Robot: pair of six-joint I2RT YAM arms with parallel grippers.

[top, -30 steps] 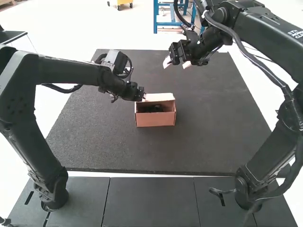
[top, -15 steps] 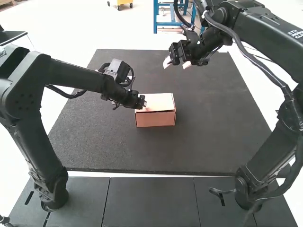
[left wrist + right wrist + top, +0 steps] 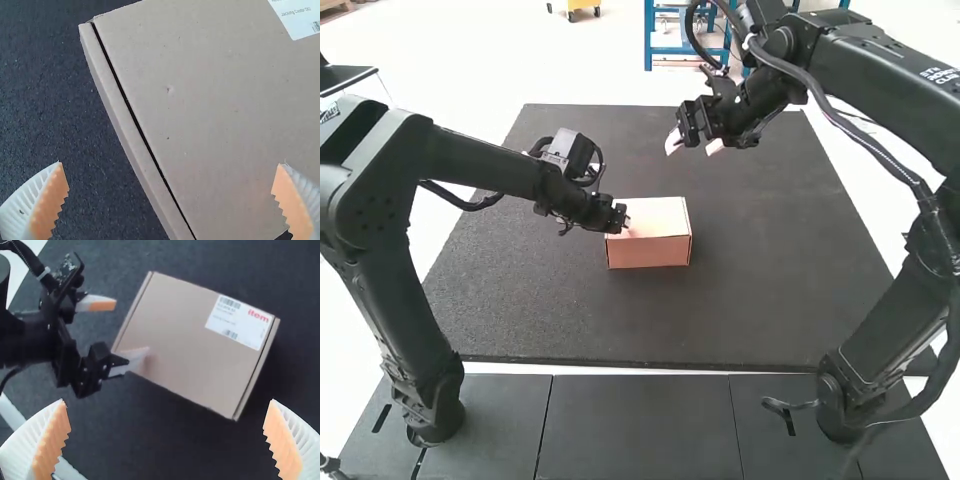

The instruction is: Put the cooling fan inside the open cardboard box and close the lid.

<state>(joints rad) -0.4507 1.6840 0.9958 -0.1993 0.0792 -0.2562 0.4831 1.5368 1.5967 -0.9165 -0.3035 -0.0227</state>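
Pushed the lid (image 3: 655, 212) flat since a second ago with the left gripper (image 3: 617, 215), splayed wide, gripping nothing, one finger (image 3: 134, 355) resting on the lid's left edge, the other off beside the box (image 3: 650, 240). Sits shut mid-mat (image 3: 770, 270), fan closed inside. Hovers beyond with the right gripper (image 3: 692, 143), likewise splayed, holding nothing.

A dark, finely grained rubber mat (image 3: 760, 300) lies spread flat over a pale, smooth surface (image 3: 435, 235) that shows as a bright margin along the mat's left and right sides. Along the near edge, just in front of the mat, runs a row of dark flat panels (image 3: 640, 425) set side by side with thin seams between them. The light is bright and even, leaving only faint, soft shadows on the mat.
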